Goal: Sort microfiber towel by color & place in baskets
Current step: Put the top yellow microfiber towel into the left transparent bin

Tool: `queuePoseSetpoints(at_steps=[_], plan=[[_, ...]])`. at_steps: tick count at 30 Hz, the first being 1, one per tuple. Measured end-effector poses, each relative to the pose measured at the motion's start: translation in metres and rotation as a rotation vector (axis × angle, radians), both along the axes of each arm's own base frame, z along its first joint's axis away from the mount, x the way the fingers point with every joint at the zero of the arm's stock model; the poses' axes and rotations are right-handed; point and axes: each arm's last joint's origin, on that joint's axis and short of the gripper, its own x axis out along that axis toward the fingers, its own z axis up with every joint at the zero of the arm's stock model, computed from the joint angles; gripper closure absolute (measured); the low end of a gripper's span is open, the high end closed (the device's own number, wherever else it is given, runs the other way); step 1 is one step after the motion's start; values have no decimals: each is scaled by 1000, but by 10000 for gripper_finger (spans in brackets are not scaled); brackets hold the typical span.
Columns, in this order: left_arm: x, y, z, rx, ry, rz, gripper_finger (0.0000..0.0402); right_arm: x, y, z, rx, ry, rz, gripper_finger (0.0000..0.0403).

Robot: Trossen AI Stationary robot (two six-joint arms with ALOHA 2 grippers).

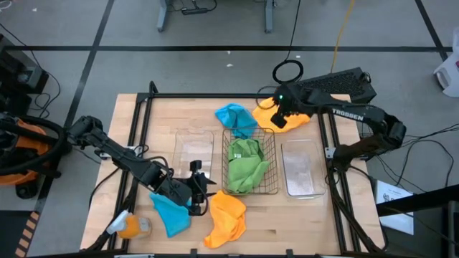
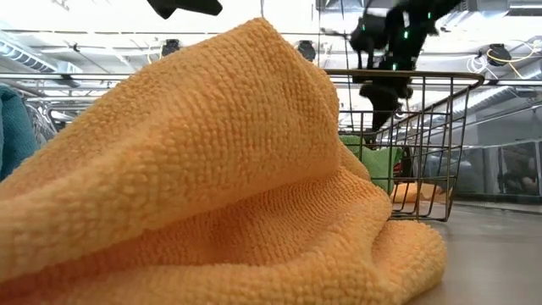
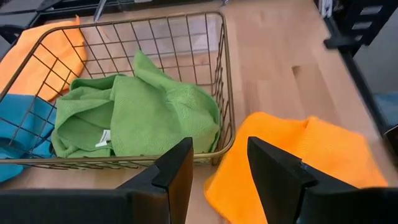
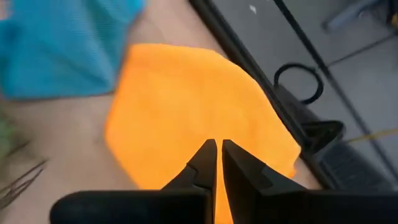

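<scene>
Nearest: orange towel (image 2: 212,178), soft, limp, fills low view; pinch a raised fold.
Left gripper (image 3: 217,168): half-open, empty, lower centre.
Right gripper (image 4: 216,155): closed, empty, over far orange towel (image 4: 199,106).
Wire basket (image 1: 269,154): green towels (image 1: 246,165), centre.

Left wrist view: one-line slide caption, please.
Open left gripper faces wire basket holding green towels, orange towel beside it.

Bright, even overhead light fills the room with only soft shadows on the table (image 1: 165,129), though the right wrist view is smeared with blur and an orange towel (image 2: 212,186) looms close against the low camera.
</scene>
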Motion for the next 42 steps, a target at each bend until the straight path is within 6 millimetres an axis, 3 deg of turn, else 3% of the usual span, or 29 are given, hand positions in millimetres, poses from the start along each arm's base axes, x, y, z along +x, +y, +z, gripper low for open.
queuePoseSetpoints(at_steps=[5,12,18,24,29,36,42], plan=[[8,-4,-8,30,-5,-19,242,-21,-26,-26,101,-96,-89,385],[16,-9,-10,46,-54,-49,242,-41,-33,-55,203,-129,-159,360],[19,-11,-5,11,-113,-45,242,-52,-30,-78,229,-110,-219,264],[21,-12,-1,-10,-150,-44,242,-53,-36,-98,149,-71,-308,158],[20,-12,-2,-8,-146,-44,242,-50,-41,-116,176,-16,-318,113],[20,-12,-3,-4,-139,-44,242,-45,-45,-138,219,44,-319,120],[20,-11,-3,-2,-135,-45,242,-41,-47,-145,205,50,-336,191]])
